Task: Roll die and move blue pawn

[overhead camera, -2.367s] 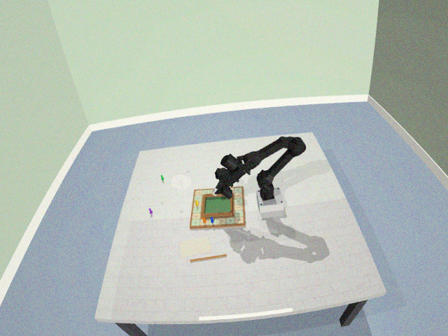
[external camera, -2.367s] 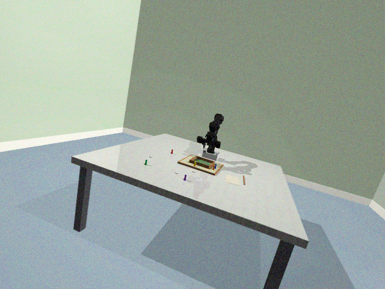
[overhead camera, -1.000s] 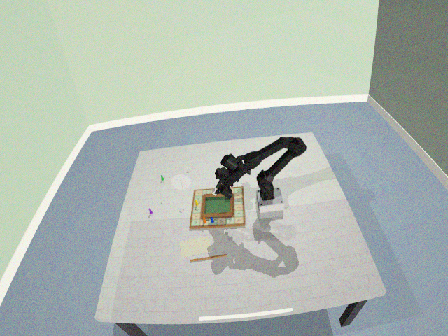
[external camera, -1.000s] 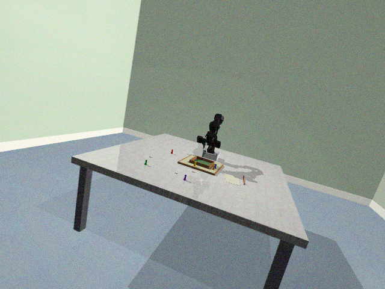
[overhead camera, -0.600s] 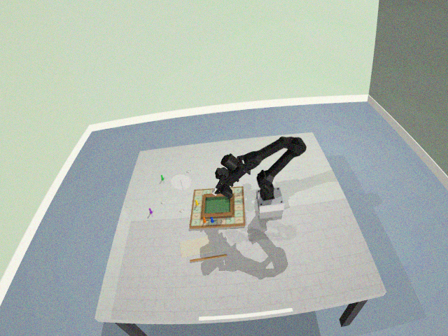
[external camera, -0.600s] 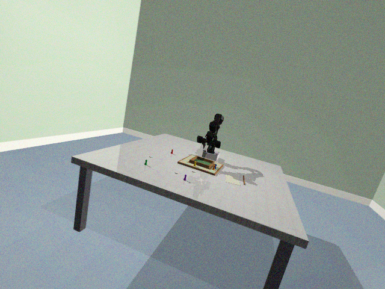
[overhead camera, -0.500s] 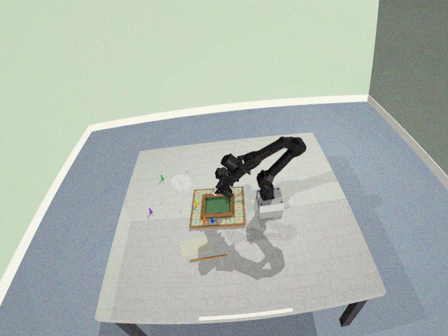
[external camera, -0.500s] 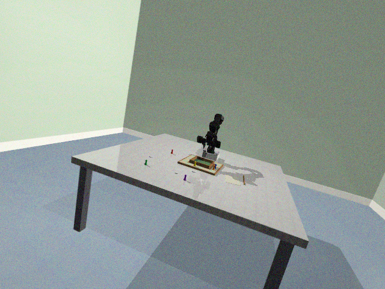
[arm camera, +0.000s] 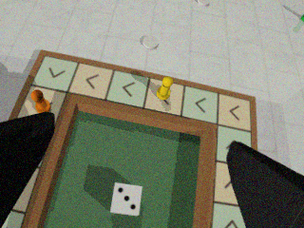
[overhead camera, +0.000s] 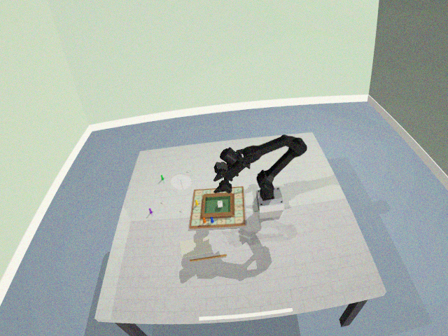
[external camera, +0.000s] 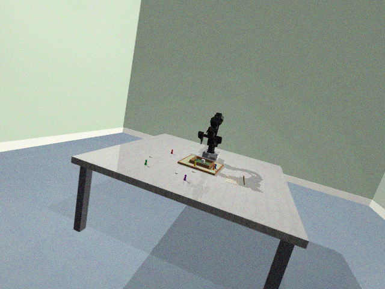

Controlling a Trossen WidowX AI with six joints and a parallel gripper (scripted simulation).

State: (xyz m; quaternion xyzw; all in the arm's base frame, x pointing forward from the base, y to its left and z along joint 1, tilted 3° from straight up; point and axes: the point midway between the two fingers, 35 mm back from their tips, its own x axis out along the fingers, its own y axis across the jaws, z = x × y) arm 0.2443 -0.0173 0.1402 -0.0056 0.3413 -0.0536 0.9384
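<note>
Now the end effector (arm camera: 138, 157) hangs wide and holds nothing above the tray (arm camera: 142, 142); the die (arm camera: 126, 199) lies on its green floor, three pips up.

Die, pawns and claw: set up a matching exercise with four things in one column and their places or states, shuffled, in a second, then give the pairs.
Things:
1. die
2. yellow pawn
3. orange pawn
4. claw

Places or states:
A. stands on a square next to a corner of the board
B. open, holding nothing, above the tray
C. lies on the green tray floor, three pips up
D. stands on a cream arrow square along one side of the board

Pairs: 1-C, 2-D, 3-A, 4-B
</note>
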